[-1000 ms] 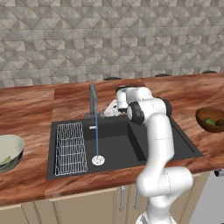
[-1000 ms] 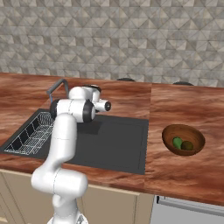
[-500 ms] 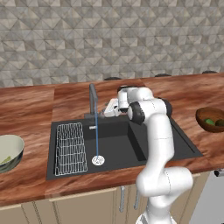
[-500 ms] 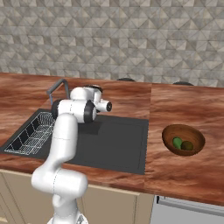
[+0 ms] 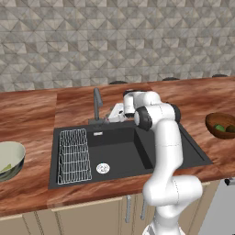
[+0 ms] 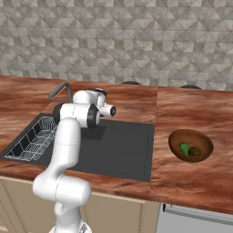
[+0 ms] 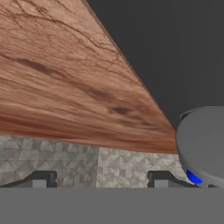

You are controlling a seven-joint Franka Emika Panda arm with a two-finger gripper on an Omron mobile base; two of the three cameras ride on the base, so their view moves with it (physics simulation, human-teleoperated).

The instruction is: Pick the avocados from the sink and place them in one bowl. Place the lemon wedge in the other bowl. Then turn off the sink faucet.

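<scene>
In the left base view the arm reaches over the back edge of the sink, with the jaws just beside the base of the faucet. This view shows the round silver drain and the white wire rack in the left part of the basin, and no fruit lies on the visible basin floor. At the left edge, the pale bowl rests on the wooden tabletop; something pale lies inside it, too small to identify. At the right edge, the brown wooden bowl holds a green avocado. The right base view gives the clearer look into this brown bowl: both avocados sit inside, the bright green one touching the dark one. Here the faucet curves up behind the arm's wrist, and the rack shows at the left. The hand view shows both fingertips, which stand well apart with nothing between them, so the jaws are open and hold nothing. A round grey part of the faucet sits close at the right, against the tabletop and the dark basin.
</scene>
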